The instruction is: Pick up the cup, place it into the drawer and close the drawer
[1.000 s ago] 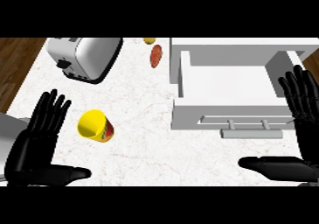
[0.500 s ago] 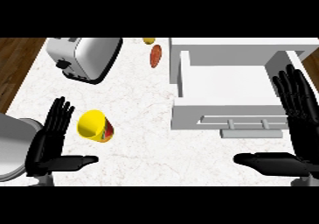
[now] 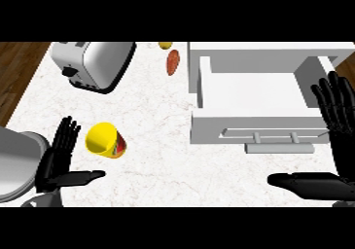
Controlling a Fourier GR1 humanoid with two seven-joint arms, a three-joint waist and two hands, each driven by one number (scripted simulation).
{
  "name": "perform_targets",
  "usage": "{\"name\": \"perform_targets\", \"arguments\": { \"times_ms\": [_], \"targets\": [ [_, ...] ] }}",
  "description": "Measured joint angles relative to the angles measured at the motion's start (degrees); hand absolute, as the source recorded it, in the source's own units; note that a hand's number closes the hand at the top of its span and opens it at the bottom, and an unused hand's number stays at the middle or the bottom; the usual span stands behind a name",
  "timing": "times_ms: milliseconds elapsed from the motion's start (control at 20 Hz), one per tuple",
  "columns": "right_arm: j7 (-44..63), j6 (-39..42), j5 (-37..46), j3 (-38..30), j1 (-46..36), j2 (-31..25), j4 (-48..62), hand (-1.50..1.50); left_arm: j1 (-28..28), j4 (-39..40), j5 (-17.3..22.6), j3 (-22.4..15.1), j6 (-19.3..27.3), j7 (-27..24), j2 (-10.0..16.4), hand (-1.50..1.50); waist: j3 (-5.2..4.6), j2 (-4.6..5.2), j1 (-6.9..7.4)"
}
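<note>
My left hand [image 3: 59,164], fingers wide, sits eight o'clock of the yellow cup [image 3: 103,139]; right hand [image 3: 345,146], likewise, beside the open drawer [image 3: 259,129].

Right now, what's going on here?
The left hand is open just left of the yellow cup on the counter, fingers not yet around it. The drawer stands open, with no cup inside. The right hand is open at the drawer's right side, holding nothing.
</note>
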Motion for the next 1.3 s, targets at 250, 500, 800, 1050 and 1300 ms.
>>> {"name": "perform_targets", "arguments": {
  "times_ms": [250, 500, 800, 1050, 1300],
  "targets": [
    [1.7, 0.0, 0.7, 0.7, 0.0, 0.6, -1.5, -1.5, -4.4, 12.5, -0.7, 1.4, -0.7, -8.2, 1.0, -1.5, -0.01, 0.01, -0.01],
    [0.3, 1.1, -0.1, -0.4, -0.4, 0.5, 0.1, -1.5, -10.1, 25.2, -1.4, 2.9, -1.6, -16.1, 2.8, -1.5, -0.02, 0.05, -0.13],
    [-0.2, 0.6, 1.5, 1.0, -1.5, 1.6, 1.4, -1.5, -16.1, 38.9, -3.0, 3.9, -1.5, -23.6, 5.0, -1.5, -0.05, 0.17, -0.37],
    [0.1, 1.5, 0.7, -0.2, -2.7, 0.7, 2.6, -1.5, -18.6, 44.0, -3.9, 3.9, -0.6, -25.8, 5.0, -1.5, -0.09, 0.27, -0.57],
    [0.9, 1.7, 0.0, -0.4, -2.8, 0.7, 1.4, -1.5, -19.9, 46.3, -4.1, 4.3, -0.7, -26.7, 5.8, -1.5, -0.14, 0.39, -0.87]
  ]
}}
